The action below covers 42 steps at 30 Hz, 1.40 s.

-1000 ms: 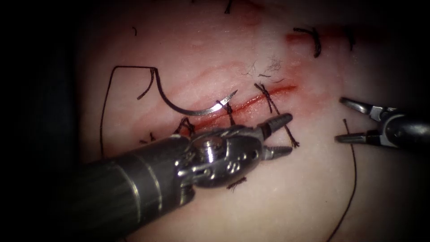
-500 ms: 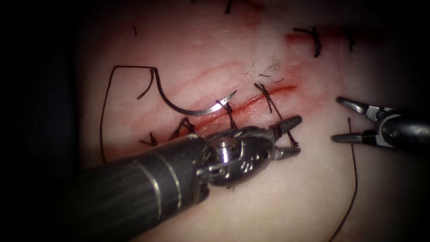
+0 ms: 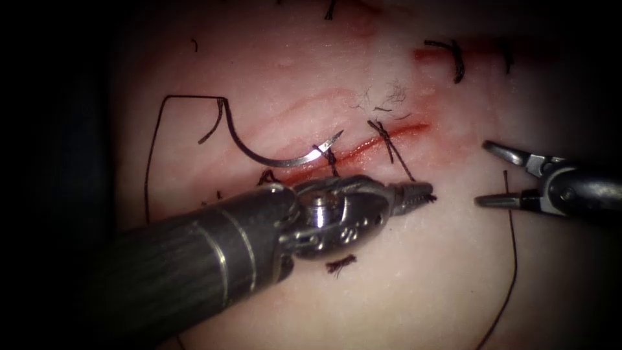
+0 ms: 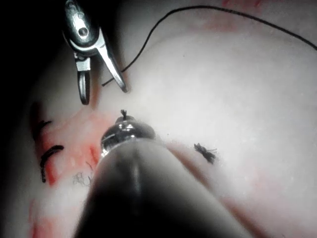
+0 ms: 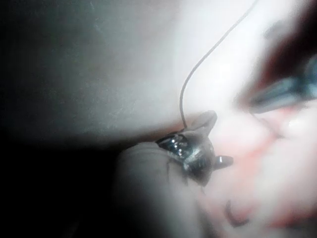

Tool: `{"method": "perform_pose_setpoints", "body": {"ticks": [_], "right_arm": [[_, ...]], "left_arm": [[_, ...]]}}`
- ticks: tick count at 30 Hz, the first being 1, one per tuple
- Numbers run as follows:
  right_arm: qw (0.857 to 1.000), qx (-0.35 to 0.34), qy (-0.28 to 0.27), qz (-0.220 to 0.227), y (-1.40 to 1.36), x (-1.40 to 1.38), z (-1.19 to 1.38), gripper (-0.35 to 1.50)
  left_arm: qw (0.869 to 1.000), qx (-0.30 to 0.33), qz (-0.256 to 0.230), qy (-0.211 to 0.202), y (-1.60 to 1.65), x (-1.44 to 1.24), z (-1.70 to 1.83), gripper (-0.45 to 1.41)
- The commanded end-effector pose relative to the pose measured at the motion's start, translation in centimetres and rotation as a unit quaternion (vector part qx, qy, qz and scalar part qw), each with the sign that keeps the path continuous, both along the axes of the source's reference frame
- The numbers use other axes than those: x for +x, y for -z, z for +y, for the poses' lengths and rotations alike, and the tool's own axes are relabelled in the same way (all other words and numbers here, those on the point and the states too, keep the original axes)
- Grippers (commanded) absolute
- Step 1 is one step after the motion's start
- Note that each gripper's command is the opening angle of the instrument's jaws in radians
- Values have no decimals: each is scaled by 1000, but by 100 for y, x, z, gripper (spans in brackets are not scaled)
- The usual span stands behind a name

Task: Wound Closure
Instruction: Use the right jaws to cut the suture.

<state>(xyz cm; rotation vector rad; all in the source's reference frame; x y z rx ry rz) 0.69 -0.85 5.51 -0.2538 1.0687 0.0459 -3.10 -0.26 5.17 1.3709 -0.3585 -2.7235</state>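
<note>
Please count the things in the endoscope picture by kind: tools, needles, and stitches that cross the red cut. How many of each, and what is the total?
Tools: 2, the left tool and the right tool.
Needles: 1, the needle lying free on the tissue.
Stitches across the cut: at least 3, one stitch, another stitch and a third stitch.
Total: at least 6.

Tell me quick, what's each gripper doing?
Left gripper: closed on the thread end of a stitch.
Right gripper: open, holding nothing.
Needle: lying free beside the cut.
</note>
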Motion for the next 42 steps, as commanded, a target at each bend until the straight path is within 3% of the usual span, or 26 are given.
{"method": "perform_pose_setpoints", "body": {"ticks": [1,12,16,19,31,42], "right_arm": [[1000,-1,0,2,-4,7,3,120],[1000,1,6,12,0,14,2,113],[1000,5,9,19,1,23,0,111],[999,10,13,27,2,35,0,108],[999,-13,39,30,-15,111,22,111],[998,-26,38,35,-25,143,23,114]], "left_arm": [[1000,0,-2,-2,-1,-5,5,-35],[996,83,-31,25,8,1,20,-35],[990,114,-65,46,9,11,22,-35],[986,133,-85,54,10,20,23,-35],[986,136,-87,51,36,41,21,-35],[985,132,-92,58,43,46,25,-35]]}}
